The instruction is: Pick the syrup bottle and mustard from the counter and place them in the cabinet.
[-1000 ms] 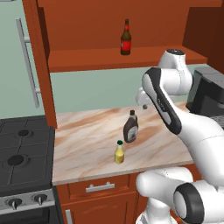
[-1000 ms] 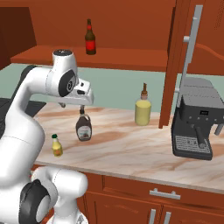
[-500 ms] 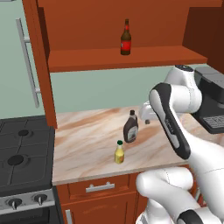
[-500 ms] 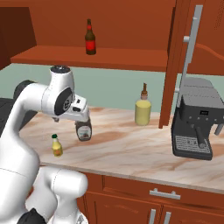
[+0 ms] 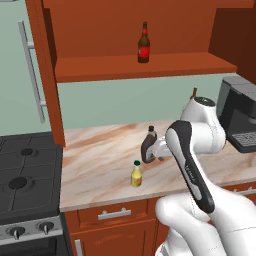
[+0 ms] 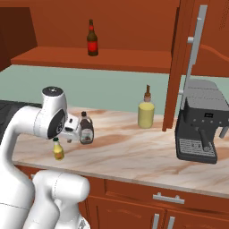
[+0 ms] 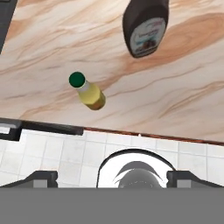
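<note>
Risk lies in a sideways knock: claw (image 6: 77, 134) hangs in the air, well clear of the syrup bottle (image 6: 86, 129) on the counter (image 6: 134, 154); I cannot tell its opening; mustard (image 6: 57, 149) stands just below it, easily toppled.

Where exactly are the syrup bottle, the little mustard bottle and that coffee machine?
syrup bottle (image 6: 86, 131), right base view, on its dark body.
mustard (image 5: 136, 176), left base view, on its yellow body.
coffee machine (image 6: 200, 120), right base view, on its dark front panel.
</note>
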Robot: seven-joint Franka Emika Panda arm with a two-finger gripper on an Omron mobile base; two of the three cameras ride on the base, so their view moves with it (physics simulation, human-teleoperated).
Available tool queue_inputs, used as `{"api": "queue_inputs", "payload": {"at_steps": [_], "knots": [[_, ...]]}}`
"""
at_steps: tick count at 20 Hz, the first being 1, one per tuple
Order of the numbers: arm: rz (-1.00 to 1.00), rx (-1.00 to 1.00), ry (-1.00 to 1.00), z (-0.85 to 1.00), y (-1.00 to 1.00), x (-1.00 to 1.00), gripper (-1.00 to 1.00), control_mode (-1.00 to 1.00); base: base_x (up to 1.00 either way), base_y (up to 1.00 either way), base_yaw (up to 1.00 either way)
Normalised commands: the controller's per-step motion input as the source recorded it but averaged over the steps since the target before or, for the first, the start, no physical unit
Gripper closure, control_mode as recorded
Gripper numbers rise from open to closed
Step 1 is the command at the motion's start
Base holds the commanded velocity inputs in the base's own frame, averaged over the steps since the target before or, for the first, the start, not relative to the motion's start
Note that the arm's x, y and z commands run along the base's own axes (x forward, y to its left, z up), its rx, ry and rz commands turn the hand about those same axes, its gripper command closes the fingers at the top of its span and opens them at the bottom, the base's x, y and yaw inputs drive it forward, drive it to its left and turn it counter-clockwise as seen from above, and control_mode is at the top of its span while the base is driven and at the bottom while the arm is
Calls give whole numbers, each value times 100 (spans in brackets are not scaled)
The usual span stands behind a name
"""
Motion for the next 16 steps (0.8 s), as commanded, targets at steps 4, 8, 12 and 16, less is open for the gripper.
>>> {"api": "queue_inputs", "payload": {"at_steps": [4,8,12,16], "knots": [[1,0,0,-38,27,-6,-100,-100,0,0,0],[0,0,0,-33,23,4,-100,-100,0,0,0],[0,-1,0,-28,22,18,-100,-100,0,0,0],[-3,-2,-1,-17,7,32,-100,-100,0,0,0]]}}
